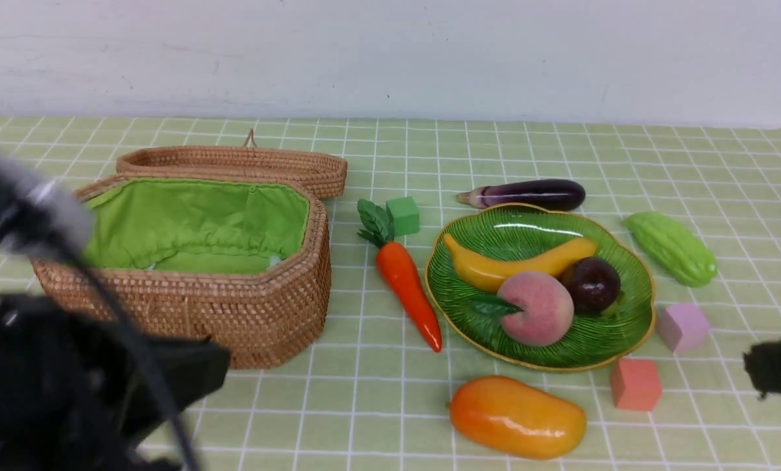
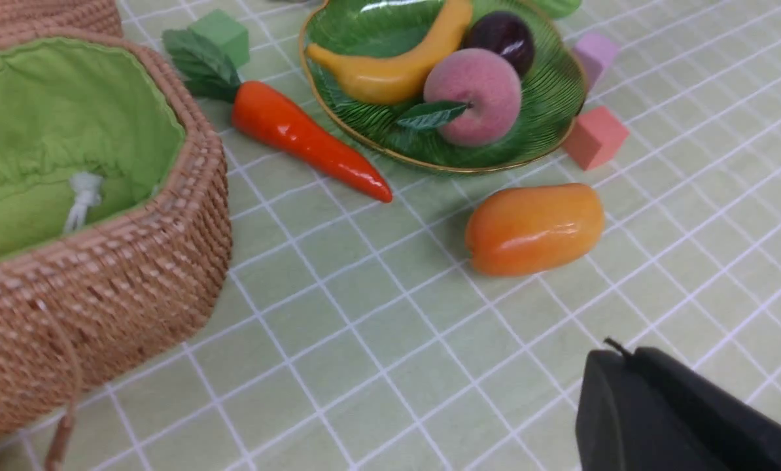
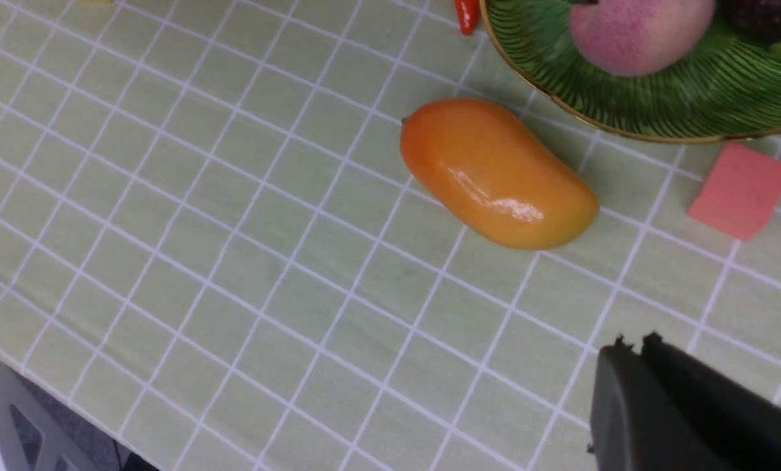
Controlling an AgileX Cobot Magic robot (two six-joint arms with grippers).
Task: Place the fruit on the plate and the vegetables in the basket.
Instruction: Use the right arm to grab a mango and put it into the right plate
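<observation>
Your step in hand looks like the mango (image 1: 517, 417), the one fruit off the plate (image 1: 596, 340), lying just beside its near rim; left gripper (image 2: 616, 366) and right gripper (image 3: 632, 356) are closed, empty, so open the right over it first.

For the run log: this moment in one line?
plate: banana, peach, mangosteen | mango, carrot, eggplant, bitter gourd: on table | basket: open, no vegetables seen | left gripper: shut, empty | right gripper: shut, empty
</observation>
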